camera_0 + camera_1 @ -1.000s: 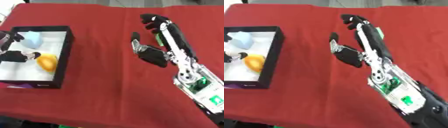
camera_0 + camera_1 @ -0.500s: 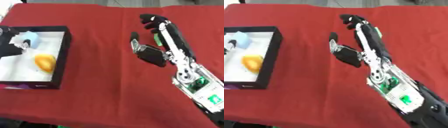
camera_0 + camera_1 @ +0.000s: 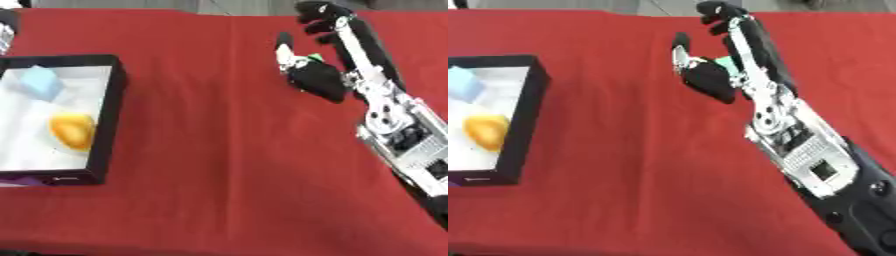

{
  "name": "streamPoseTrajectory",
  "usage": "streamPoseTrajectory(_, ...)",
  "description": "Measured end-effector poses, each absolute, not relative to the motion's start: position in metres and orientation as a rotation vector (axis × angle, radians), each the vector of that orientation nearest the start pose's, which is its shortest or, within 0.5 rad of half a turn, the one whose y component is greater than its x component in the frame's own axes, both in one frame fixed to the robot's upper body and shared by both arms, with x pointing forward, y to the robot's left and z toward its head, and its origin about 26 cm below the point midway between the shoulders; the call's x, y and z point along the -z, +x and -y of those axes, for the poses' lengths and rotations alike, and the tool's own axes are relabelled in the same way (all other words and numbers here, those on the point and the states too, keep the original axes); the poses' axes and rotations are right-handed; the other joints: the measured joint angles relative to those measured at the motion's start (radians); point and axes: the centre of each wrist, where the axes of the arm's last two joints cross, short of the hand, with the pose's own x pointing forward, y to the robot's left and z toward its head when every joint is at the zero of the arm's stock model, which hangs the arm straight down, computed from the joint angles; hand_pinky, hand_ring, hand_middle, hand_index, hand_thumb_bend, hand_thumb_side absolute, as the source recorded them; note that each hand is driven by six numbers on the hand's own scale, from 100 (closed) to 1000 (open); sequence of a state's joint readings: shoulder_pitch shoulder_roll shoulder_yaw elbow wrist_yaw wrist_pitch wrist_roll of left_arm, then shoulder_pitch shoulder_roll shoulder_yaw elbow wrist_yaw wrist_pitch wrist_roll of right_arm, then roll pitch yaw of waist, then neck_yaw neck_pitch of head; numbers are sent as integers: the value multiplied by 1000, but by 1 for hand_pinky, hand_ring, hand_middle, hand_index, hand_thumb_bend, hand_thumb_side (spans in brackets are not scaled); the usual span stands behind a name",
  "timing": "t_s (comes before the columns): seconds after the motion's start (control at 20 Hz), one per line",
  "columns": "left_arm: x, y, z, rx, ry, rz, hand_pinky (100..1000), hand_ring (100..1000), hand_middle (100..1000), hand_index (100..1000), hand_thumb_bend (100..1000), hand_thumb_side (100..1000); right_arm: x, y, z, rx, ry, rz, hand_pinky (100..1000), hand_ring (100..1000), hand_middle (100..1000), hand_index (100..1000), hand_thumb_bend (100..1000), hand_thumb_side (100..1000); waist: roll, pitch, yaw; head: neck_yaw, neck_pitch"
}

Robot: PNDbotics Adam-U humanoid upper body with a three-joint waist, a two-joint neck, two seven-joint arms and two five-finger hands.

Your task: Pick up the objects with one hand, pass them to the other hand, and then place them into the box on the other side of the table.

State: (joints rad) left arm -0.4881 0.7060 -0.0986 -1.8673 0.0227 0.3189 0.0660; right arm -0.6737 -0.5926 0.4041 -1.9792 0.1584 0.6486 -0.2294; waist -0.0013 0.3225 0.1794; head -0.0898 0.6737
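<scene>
Left eye view showed the left hand gone from the box (image 3: 103, 115), orange object (image 3: 72, 131) delivered, while the right hand (image 3: 325, 60) waited, fingers relaxed.

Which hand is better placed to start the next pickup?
Probably the right hand: it hangs open over the red cloth, on the side away from the box, with a green bit at its palm. The left hand shows only at the upper left edge.

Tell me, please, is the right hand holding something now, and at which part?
The right hand is open, with nothing between its fingers and thumb. A small green spot shows behind the palm; what it is cannot be told.
</scene>
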Motion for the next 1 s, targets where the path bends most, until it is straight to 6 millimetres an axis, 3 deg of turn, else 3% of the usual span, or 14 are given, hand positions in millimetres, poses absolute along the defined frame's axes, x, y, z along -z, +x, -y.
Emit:
streamPoseTrajectory(0.1, -260, 323, -287, 569, 462, 1994, 878, 775, 744, 793, 100, 822, -277, 307, 187, -668, -657, 1923, 811, 809, 773, 864, 100, 460, -1, 0, 0, -6, -1)
streamPoseTrajectory(0.2, -261, 321, -283, 549, 399, 2018, 875, 773, 741, 793, 100, 818, -285, 308, 195, -700, -648, 1896, 819, 817, 776, 860, 100, 585, -1, 0, 0, -14, -3)
streamPoseTrajectory(0.35, -261, 320, -282, 538, 361, 2022, 874, 772, 740, 791, 100, 821, -294, 315, 206, -789, -644, 1850, 827, 825, 782, 861, 100, 511, -3, 0, 0, -23, -8)
streamPoseTrajectory(0.4, -261, 320, -281, 536, 356, 2021, 874, 772, 739, 790, 100, 821, -296, 318, 209, -816, -647, 1831, 831, 828, 782, 862, 100, 536, -3, 0, 1, -26, -9)
streamPoseTrajectory(0.45, -261, 320, -281, 535, 353, 2020, 873, 771, 738, 791, 100, 821, -297, 322, 213, -843, -653, 1810, 834, 831, 787, 863, 100, 448, -3, 0, 1, -29, -9)
streamPoseTrajectory(0.7, -260, 318, -279, 544, 335, 2022, 872, 770, 737, 787, 100, 820, -307, 346, 233, -971, -688, 1689, 863, 861, 821, 881, 100, 355, -3, 5, 6, -43, -10)
streamPoseTrajectory(1.0, -263, 314, -273, 536, 282, 2059, 872, 766, 733, 780, 100, 817, -319, 371, 257, -1153, -752, 1505, 896, 887, 852, 891, 100, 182, -10, 6, 8, -58, -20)
